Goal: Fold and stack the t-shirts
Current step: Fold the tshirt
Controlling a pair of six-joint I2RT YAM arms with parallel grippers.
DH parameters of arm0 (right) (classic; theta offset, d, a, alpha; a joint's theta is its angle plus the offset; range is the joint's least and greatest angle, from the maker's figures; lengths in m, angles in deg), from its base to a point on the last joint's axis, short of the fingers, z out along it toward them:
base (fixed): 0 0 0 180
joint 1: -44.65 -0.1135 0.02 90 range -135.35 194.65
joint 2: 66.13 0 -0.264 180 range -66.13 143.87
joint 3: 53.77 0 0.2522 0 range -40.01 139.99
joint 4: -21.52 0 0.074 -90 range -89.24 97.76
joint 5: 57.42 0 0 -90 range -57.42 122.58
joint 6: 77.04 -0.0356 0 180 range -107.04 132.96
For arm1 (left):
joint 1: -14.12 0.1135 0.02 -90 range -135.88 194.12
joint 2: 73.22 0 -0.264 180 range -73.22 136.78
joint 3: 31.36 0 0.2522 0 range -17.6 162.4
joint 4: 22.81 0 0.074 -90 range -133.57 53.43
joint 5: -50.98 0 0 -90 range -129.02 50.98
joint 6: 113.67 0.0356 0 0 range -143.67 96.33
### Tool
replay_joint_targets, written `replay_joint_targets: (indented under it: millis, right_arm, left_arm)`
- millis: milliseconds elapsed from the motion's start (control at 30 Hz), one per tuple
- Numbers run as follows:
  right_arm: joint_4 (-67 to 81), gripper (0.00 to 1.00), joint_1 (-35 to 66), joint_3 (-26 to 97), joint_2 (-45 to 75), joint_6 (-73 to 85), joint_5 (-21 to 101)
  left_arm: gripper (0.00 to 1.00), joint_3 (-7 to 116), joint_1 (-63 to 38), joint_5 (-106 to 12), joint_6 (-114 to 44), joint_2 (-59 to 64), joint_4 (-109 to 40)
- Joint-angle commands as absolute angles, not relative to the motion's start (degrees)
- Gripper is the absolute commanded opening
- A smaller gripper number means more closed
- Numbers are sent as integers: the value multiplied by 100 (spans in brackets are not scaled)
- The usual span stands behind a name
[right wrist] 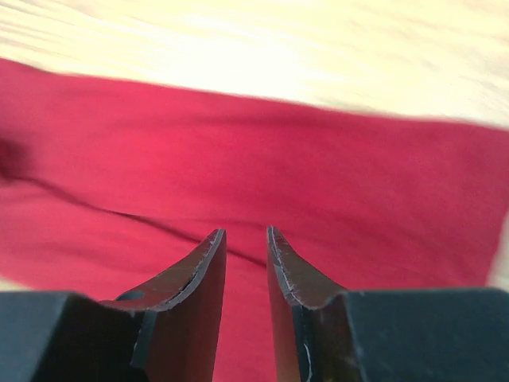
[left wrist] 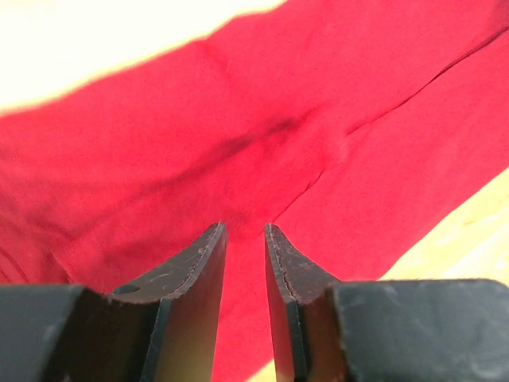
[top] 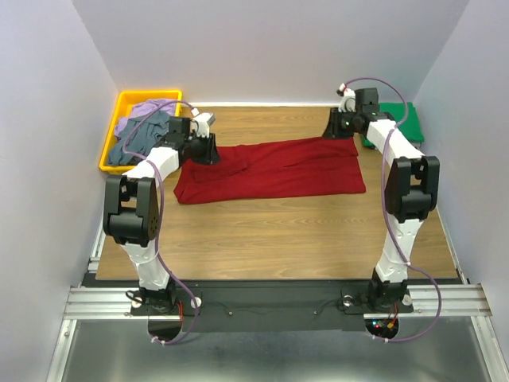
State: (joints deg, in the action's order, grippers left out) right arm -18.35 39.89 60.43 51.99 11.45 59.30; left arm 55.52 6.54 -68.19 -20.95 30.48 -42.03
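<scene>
On the wooden table [top: 278, 231] we see the dark red t-shirt [top: 270, 171] spread flat across the middle of the top view, its long axis running left to right. The lavender t-shirt [top: 147, 110] and grey-blue t-shirt [top: 137, 142] lie heaped in the yellow tray [top: 111, 165] at upper left, and the green t-shirt [top: 403, 119] sits at upper right. The left gripper [top: 205, 150] stands at the red cloth's upper left end and the right gripper [top: 338, 127] at its upper right end, so each arm is nearest its own end. On both, the jaws stand narrowly parted, and we see no cloth pinched between them.
</scene>
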Motion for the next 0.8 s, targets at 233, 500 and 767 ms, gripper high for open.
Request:
replay_joint_targets:
  millis: [233, 500, 767]
  right_arm:
    - [-2335, 33, 4025, 5913, 5849, 1912, 5359]
    - [-2511, 29, 4025, 5353, 5990, 1955, 5104]
    - [-2651, 25, 4025, 3587, 5069, 2105, 5490]
  left_arm:
    - [36, 4928, 673, -5915, -2569, 2935, -4431]
    - [33, 4998, 656, -5370, -2614, 3303, -4738]
    - [33, 6183, 647, -5080, -2264, 4225, -4914]
